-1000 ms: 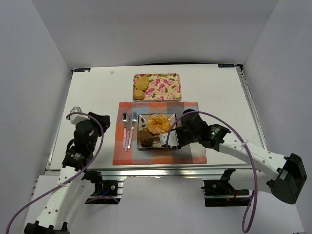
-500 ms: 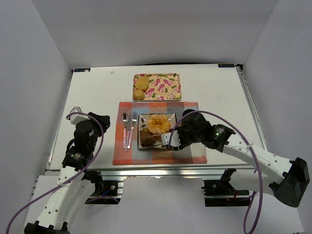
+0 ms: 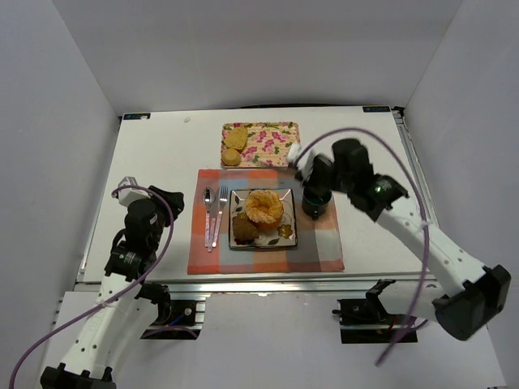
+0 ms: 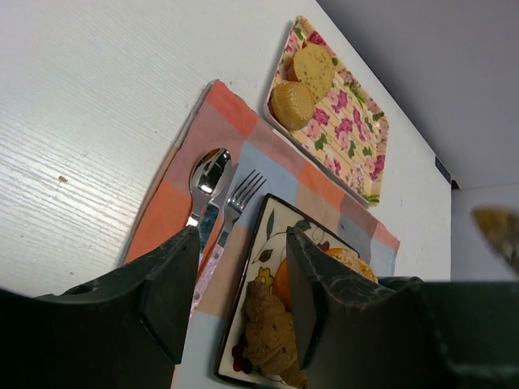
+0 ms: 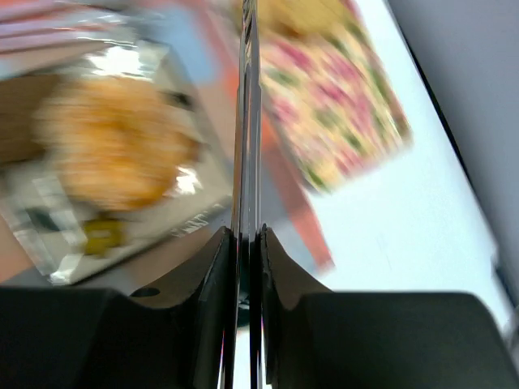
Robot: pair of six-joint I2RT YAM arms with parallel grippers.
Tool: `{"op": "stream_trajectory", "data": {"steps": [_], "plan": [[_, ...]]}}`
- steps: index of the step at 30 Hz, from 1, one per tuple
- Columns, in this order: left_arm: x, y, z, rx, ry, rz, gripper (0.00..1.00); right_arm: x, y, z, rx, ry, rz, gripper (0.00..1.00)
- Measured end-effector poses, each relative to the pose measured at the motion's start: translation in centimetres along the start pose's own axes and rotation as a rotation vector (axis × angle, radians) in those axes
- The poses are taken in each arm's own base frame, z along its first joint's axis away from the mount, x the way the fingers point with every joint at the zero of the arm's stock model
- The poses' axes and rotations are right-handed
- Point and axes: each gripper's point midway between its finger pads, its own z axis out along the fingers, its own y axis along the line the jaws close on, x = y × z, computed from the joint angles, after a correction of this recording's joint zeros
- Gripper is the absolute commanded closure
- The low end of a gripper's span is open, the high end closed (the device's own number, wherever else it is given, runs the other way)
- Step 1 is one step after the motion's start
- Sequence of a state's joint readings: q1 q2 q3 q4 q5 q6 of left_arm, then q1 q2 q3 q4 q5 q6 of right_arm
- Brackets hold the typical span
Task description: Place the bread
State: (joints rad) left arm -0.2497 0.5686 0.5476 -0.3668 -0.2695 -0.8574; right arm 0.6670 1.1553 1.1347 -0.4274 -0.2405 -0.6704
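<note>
A brown croissant-shaped bread (image 3: pixel 243 228) (image 4: pixel 272 332) lies at the near left of the square patterned plate (image 3: pixel 286 236), beside a round orange pastry (image 3: pixel 264 207). Two round breads (image 3: pixel 234 146) (image 4: pixel 302 87) sit on the floral tray (image 3: pixel 276 146) (image 4: pixel 349 138). My right gripper (image 3: pixel 310 174) (image 5: pixel 249 235) hovers right of the plate, above a dark cup (image 3: pixel 315 203), and is shut on thin metal tongs (image 5: pixel 246 121) whose blades are pressed together and hold nothing. My left gripper (image 3: pixel 154 203) (image 4: pixel 242 267) rests left of the placemat, jaws apart and empty.
A spoon (image 3: pixel 208 212) (image 4: pixel 208 174) and fork (image 3: pixel 220 212) (image 4: pixel 243 194) lie on the checked placemat (image 3: pixel 324 251) left of the plate. White walls enclose the table on three sides. The right wrist view is motion-blurred.
My right arm has risen off the plate and swung back and right to above the dark cup, tongs now pressed shut. The croissant stays on the plate. The left arm is unmoved.
</note>
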Motion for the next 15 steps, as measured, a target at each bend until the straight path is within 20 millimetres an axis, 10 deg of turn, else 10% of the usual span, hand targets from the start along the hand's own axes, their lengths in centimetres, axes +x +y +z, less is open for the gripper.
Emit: {"op": "stream_trajectory", "data": {"steps": [7, 15], "plan": [[0.3, 0.0, 0.5, -0.005, 0.011, 0.006, 0.43, 15.9, -14.7, -3.8, 0.446, 0.249, 0.557, 1.0], [0.7, 0.0, 1.1, -0.009, 0.028, 0.011, 0.43, 34.9, -13.5, -7.3, 0.627, 0.544, 1.085, 1.0]]}}
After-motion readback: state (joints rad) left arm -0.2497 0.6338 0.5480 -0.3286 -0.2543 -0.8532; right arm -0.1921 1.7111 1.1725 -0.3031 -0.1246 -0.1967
